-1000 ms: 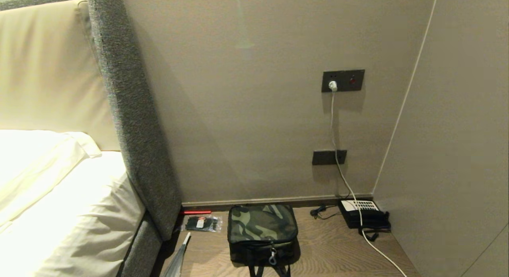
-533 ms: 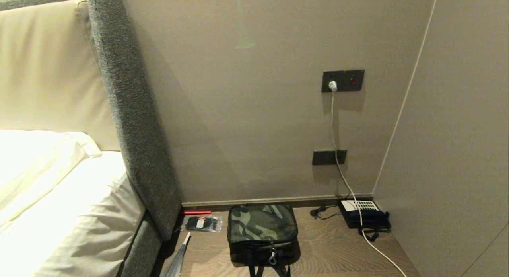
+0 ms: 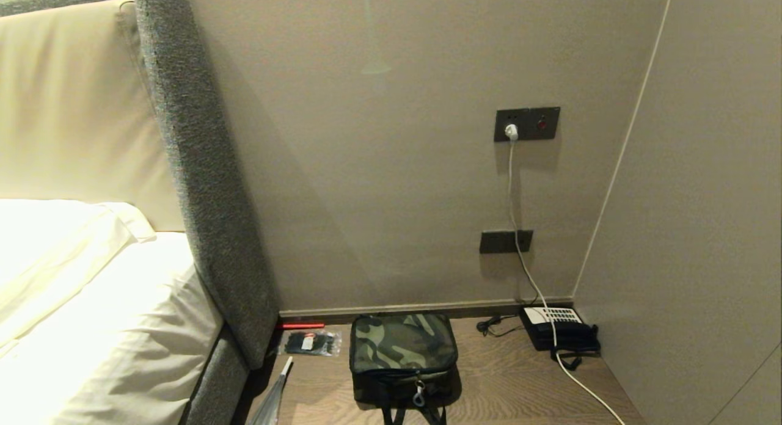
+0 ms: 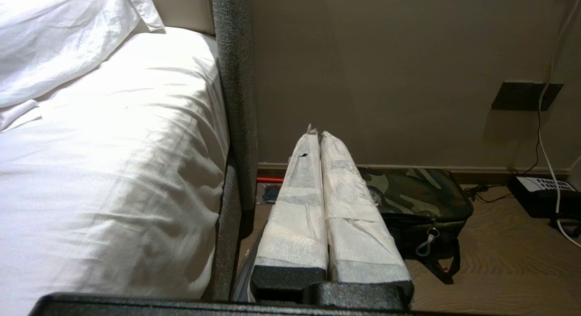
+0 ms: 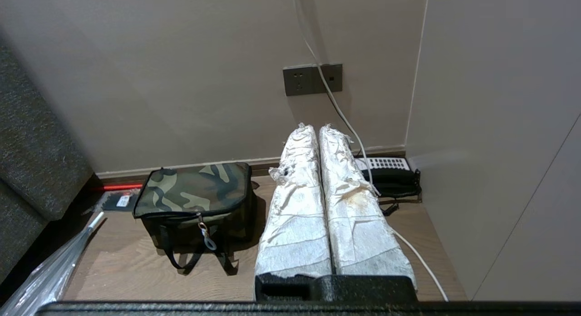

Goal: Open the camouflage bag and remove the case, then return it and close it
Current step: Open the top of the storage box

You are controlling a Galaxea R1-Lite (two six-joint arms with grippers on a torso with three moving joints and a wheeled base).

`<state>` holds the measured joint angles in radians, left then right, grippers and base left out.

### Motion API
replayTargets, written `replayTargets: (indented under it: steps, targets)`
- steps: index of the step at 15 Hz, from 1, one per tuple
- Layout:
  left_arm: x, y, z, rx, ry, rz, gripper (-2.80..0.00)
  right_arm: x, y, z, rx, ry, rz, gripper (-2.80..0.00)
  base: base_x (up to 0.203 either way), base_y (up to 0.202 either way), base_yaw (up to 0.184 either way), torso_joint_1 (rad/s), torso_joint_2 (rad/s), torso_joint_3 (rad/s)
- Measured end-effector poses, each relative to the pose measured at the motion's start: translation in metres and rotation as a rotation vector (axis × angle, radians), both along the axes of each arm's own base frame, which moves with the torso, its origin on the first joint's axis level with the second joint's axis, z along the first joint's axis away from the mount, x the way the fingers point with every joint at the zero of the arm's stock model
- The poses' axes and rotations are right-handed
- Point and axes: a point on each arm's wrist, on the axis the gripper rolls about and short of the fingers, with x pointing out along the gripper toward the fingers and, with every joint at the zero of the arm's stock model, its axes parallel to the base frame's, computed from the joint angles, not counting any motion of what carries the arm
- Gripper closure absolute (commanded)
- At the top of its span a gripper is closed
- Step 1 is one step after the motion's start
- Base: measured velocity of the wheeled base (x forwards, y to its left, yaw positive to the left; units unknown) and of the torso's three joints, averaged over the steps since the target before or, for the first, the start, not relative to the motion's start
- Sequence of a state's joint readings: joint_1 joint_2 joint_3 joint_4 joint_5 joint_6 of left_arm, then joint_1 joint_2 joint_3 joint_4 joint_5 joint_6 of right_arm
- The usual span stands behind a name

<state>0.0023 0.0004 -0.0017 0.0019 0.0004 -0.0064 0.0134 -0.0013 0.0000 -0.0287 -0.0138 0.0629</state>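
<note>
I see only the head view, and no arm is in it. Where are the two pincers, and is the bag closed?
Observer: The left pincer is shut and held in the air, short of the camouflage bag.
Operator: And the right one?
Observer: The right pincer is shut too, empty, in the air between the bag and the telephone.
Operator: Is the bag closed?
Observer: Yes. The right wrist view shows the zipper pull hanging at the front, lid down.

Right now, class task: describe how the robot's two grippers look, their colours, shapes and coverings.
The left gripper and right gripper each have two long fingers wrapped in crinkled white tape, tapering from a black textured base. The right one's wrapping is frayed with brownish stains.
</note>
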Motion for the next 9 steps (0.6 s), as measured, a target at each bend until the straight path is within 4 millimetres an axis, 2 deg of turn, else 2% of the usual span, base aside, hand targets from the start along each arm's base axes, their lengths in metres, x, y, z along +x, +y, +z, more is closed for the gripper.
replayTargets:
  steps: [6, 9]
  targets:
    - [0.0, 0.0, 0.0, -0.001, 0.0, -0.001, 0.0, 0.0, 0.0, 0.0, 0.0, 0.0, 0.0, 0.0, 0.0, 0.0, 0.0, 0.0, 0.0, -0.004]
    - [0.0, 0.0, 0.0, -0.002, 0.0, -0.001, 0.0, 0.0, 0.0, 0.0, 0.0, 0.0, 0.0, 0.0, 0.0, 0.0, 0.0, 0.005, 0.0, -0.152]
